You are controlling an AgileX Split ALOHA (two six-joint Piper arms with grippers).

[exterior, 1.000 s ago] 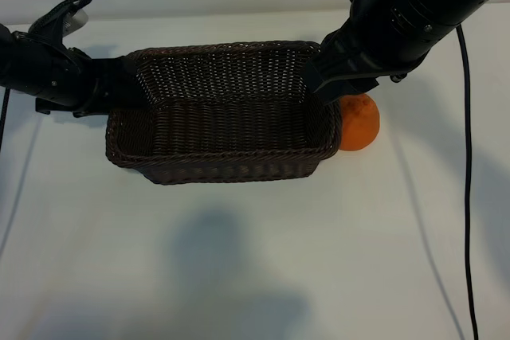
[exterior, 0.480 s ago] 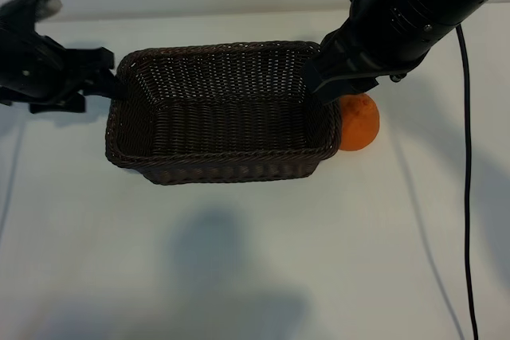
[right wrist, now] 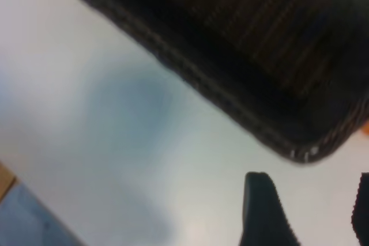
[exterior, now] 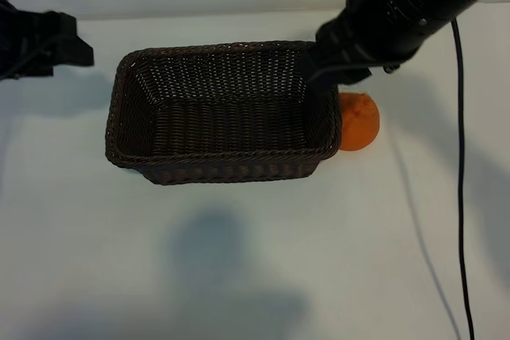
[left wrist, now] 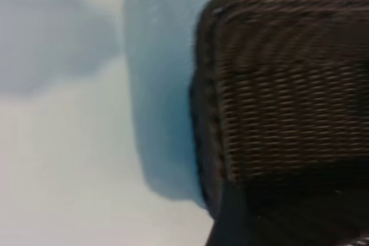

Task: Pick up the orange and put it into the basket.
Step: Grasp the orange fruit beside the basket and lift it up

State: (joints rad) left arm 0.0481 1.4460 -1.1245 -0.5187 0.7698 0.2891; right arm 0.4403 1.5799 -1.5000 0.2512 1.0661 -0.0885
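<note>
Hovering my right arm over the basket's [exterior: 223, 113] right end, fingers [right wrist: 262, 208] spread and holding nothing.
My left fingers [exterior: 48, 41] sit well left of the basket; they are open. The orange [exterior: 358, 121] rests on the table [exterior: 255, 260], touching the basket's right wall outside.

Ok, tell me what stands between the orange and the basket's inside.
Only the basket's own right end wall: the orange rests on the table against its outside. The right arm hangs over that corner, its hand open; the basket is open on top.
</note>
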